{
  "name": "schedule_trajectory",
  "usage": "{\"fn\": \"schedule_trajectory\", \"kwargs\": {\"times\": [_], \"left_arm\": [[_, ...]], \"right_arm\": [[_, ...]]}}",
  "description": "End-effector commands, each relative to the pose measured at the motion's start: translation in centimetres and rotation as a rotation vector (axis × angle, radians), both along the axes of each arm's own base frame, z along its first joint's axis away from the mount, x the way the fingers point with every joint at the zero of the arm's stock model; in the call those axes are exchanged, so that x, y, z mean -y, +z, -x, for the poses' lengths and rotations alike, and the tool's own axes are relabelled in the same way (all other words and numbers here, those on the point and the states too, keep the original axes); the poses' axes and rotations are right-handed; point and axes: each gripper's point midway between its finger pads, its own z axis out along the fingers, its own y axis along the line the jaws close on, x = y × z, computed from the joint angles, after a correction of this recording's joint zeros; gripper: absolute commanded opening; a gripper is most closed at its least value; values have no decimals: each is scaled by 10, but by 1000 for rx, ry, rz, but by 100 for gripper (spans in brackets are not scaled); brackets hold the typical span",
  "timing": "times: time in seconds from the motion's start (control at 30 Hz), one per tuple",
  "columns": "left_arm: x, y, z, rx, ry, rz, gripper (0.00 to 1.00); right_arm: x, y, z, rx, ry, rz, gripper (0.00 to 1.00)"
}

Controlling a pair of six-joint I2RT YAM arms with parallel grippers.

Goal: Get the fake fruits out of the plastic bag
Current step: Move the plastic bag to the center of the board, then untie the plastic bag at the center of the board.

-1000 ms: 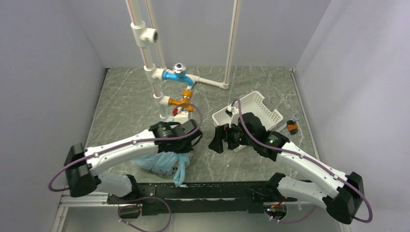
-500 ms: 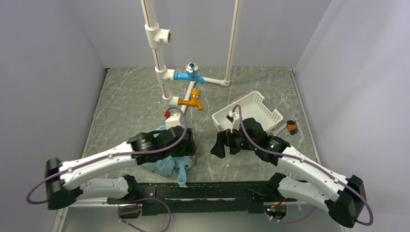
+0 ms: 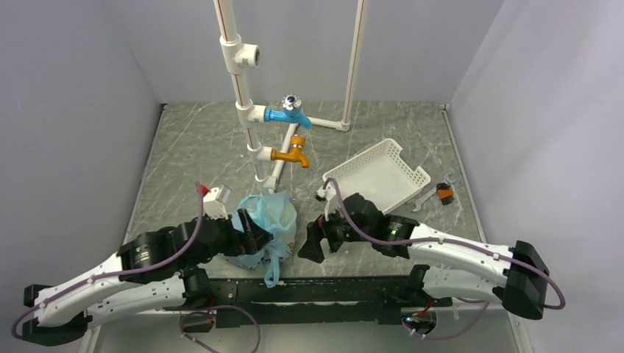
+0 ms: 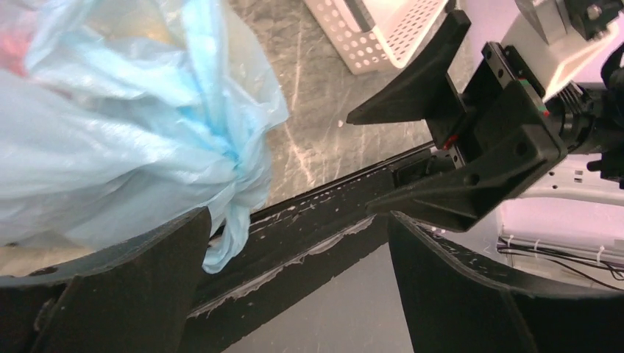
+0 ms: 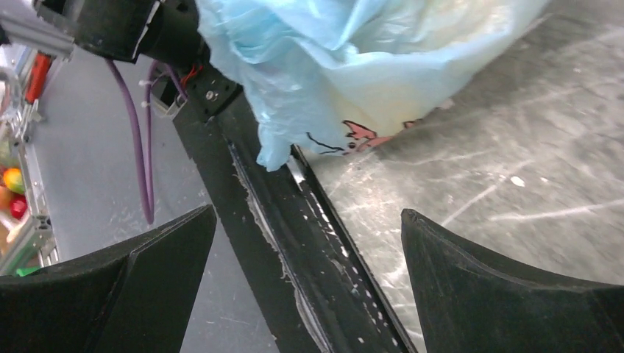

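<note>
Plastic bag (image 3: pixel 266 219) sits bunched on the worktop (image 3: pixel 191 154) at its near edge; both tools empty.
Left tool (image 3: pixel 249 237) is at the bag's left side, fingers spread wide with nothing between them; in the left wrist view the bag's twisted tail hangs just beside one finger. Right tool (image 3: pixel 312 240) is near the bag's right side, fingers also wide apart and clear of it. Fake fruits (image 4: pixel 13 43) show only as a reddish tint through the film. White basket (image 3: pixel 383 176) lies behind the right tool.
</note>
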Motion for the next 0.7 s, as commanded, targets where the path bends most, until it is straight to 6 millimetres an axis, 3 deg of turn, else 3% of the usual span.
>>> {"fn": "schedule_trajectory", "kwargs": {"times": [0.0,0.1,0.27,0.47,0.67], "left_arm": [[-27,-15,5,-31,46,-73,91],[-36,-30,6,-64,69,-145,78],[-33,-66,2,-126,101,-300,77],[-31,-81,-10,-139,152,-444,65],[-16,-79,-14,-121,135,-397,33]], "right_arm": [[-35,30,-1,79,6,-101,100],[-47,33,-3,80,-26,-83,98],[-60,36,-8,101,-73,-91,88],[-76,34,-2,76,-54,-109,77],[-85,27,-4,73,-60,-93,73]]}}
